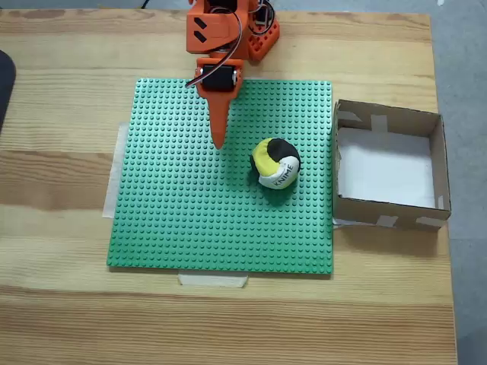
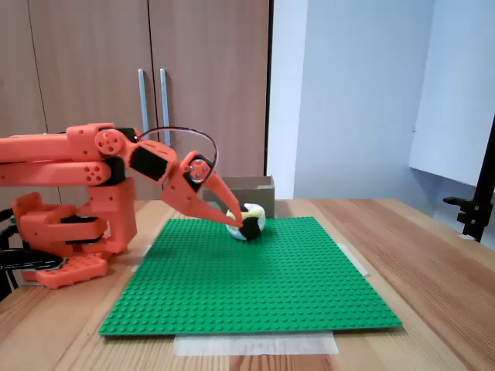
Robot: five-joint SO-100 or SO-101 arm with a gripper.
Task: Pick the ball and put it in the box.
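Gripper (image 1: 219, 141) fingers pinched together (holding nothing), ball (image 1: 275, 162) just beside them on the green baseplate (image 1: 175, 228); box (image 1: 437, 171) sits past the plate's edge on that side.

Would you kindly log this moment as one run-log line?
orange two-finger gripper: closed, empty, above green studded baseplate | yellow-black-white soft ball: on baseplate, ungrasped | brown cardboard box: empty

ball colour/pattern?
Yellow, black and white patches, black lettering on white; the ball shows best in a fixed view.
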